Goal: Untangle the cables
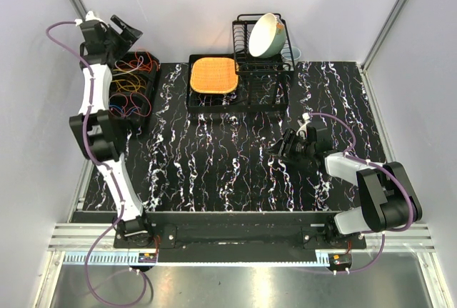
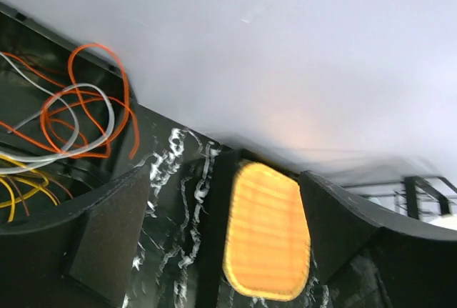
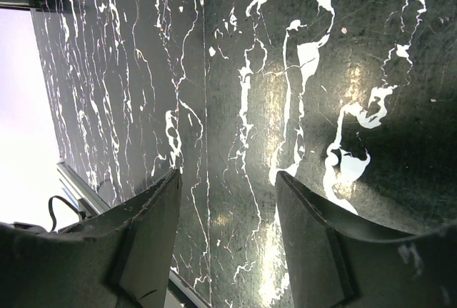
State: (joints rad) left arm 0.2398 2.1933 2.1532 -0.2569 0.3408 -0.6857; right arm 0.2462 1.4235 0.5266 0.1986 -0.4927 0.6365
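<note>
Our left gripper (image 1: pixel 123 34) hangs with fingers apart over the far edge of the black tray (image 1: pixel 155 101). The cables (image 1: pixel 131 83) lie heaped in that tray, just nearward of the claw. Our right gripper (image 1: pixel 287 146), also spread and empty, sits well apart from the tray.

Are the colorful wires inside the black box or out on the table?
Inside. The cables lie piled in the black box at the far-left corner of the table.

The cables (image 1: pixel 133 83) sit in a tangled heap, thin orange, yellow, red and blue loops overlapping, inside the black bin (image 1: pixel 140 126) at far left.
</note>
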